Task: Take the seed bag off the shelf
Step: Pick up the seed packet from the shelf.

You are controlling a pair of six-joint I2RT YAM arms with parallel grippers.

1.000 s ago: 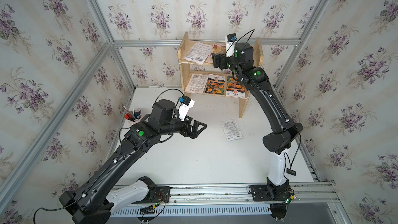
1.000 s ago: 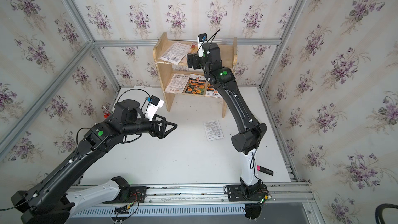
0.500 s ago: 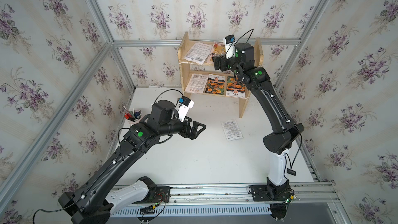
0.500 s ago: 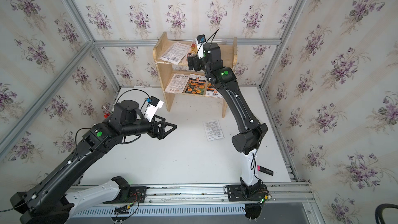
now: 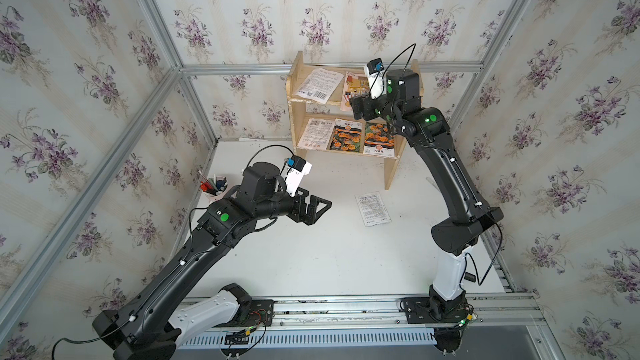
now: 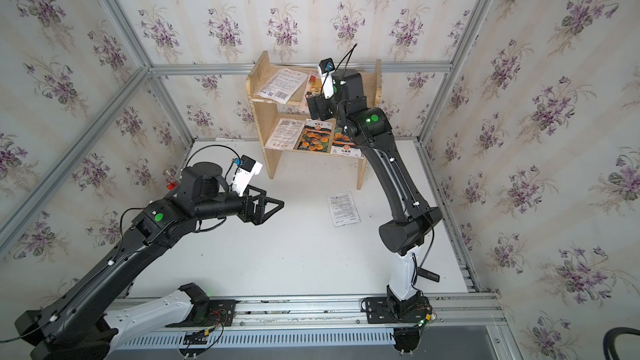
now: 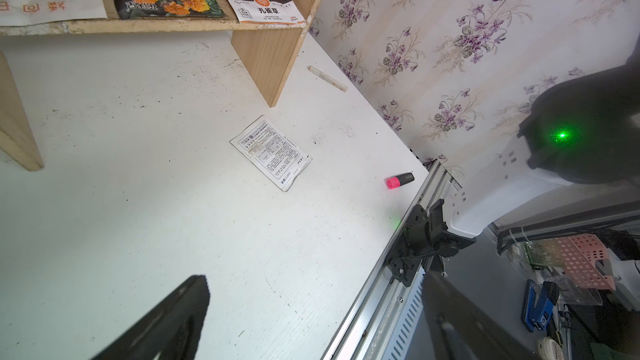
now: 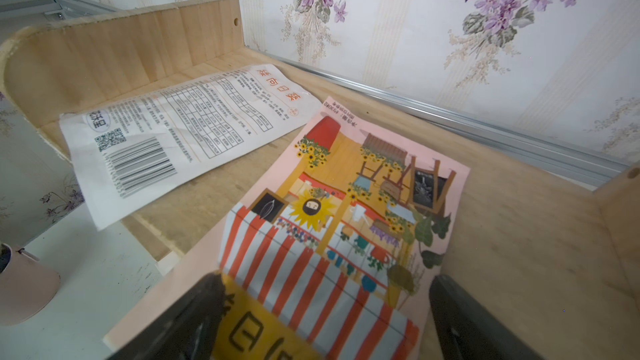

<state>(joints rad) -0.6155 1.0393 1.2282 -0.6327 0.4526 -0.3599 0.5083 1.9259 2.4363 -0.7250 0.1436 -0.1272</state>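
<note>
The shelf [image 5: 295, 74] is a small two-tier light wooden unit against the back wall, seen in both top views. On its top tier lies a pink illustrated seed bag [image 8: 346, 209] whose near end sticks out over the front edge [image 5: 353, 88]. My right gripper [image 8: 322, 289] is open at that end, with both fingers in front of the bag [image 5: 356, 107]. My left gripper [image 5: 320, 207] hangs open over the white table, holding nothing [image 7: 315, 282].
A white printed bag [image 8: 180, 136] lies beside the pink one. The lower tier holds a white bag [image 5: 315, 133] and two marigold bags [image 5: 346, 135]. Another bag [image 5: 372, 208] lies on the table. A pen cup [image 5: 214, 188] and a pink highlighter [image 7: 398, 180] are nearby.
My right gripper has shifted slightly at the top tier and stays open in front of the pink bag's end. The left arm has barely moved.
</note>
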